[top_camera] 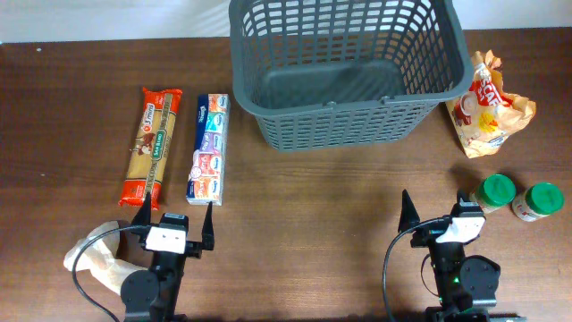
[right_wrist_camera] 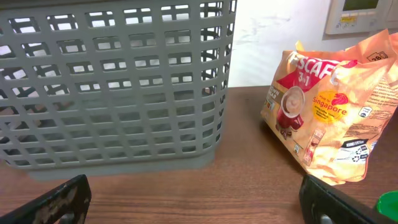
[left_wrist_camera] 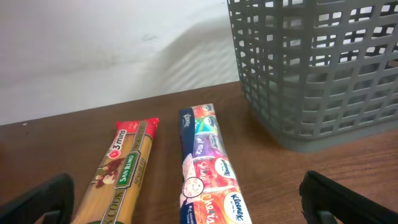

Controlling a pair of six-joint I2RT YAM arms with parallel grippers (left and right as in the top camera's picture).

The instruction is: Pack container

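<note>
The container (top_camera: 349, 132), a large dark grey lattice basket, stands empty at the back centre of the table; its wall also shows at the upper right of the left wrist view (left_wrist_camera: 311, 74) and the upper left of the right wrist view (right_wrist_camera: 118, 81). My left gripper (top_camera: 176, 215) is open near the front left, its jaws wide apart just short of the tissue pack (left_wrist_camera: 205, 162) and with nothing between them (left_wrist_camera: 193, 208). My right gripper (top_camera: 434, 210) is open at the front right over bare wood (right_wrist_camera: 193, 199), facing the basket.
A spaghetti pack (top_camera: 152, 146) and the tissue pack (top_camera: 209, 148) lie side by side at the left. An orange coffee bag (top_camera: 490, 105) sits right of the basket. Two green-lidded jars (top_camera: 492, 191) (top_camera: 537, 201) stand at the right. A crumpled beige bag (top_camera: 98, 255) lies front left.
</note>
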